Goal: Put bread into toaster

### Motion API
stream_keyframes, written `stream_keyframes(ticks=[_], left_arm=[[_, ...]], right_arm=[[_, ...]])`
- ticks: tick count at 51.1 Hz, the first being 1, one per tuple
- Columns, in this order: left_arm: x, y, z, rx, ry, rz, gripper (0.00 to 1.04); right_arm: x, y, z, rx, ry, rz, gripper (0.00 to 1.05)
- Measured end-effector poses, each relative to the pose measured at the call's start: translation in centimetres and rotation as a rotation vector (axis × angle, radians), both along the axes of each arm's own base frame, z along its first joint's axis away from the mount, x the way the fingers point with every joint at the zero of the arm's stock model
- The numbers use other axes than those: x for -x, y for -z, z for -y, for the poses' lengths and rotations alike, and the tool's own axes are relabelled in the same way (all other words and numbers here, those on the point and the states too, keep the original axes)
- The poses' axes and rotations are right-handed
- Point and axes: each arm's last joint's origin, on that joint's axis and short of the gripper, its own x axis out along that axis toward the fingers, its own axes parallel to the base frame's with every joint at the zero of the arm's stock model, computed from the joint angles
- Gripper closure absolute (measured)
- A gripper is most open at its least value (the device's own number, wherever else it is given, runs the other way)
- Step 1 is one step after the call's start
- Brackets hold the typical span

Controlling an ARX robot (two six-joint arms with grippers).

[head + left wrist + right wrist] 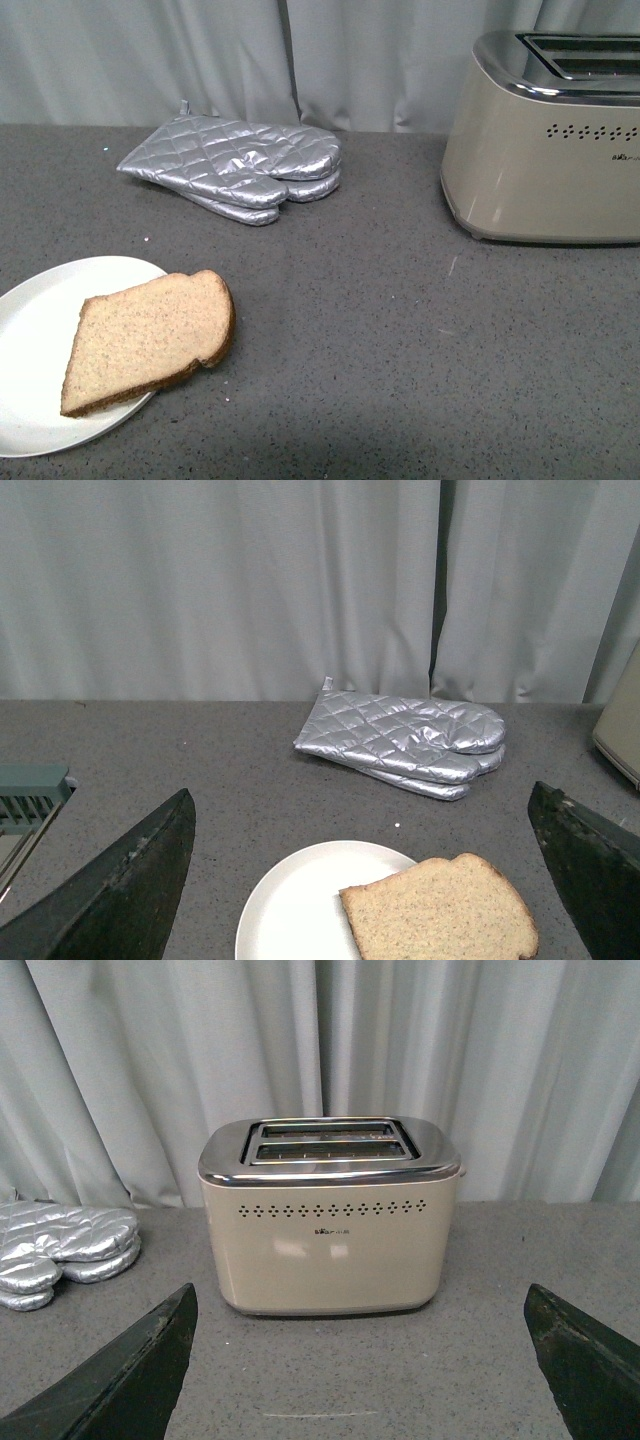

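One bread slice (150,340) overhangs a white plate (40,330).

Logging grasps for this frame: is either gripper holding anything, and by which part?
Nothing is held. The left gripper and right gripper are both open and empty; the bread lies on the plate.

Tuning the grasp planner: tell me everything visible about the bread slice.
The bread is a single flat slice, light brown and speckled, with a darker crust and one rounded end. It looks whole. It lies flat on the white plate, its rounded end reaching past the rim over the grey counter. Only the plate is seen touching it.
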Motion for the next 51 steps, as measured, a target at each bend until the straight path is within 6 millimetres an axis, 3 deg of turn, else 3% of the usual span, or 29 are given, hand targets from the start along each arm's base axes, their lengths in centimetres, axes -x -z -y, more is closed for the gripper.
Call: stream_keyframes(ticks=[51], left_arm=[[0.0,0.0,0.0,0.0,0.0,0.0,0.07]], right_arm=[[0.0,0.01,0.0,0.0,0.0,0.0,0.09]])
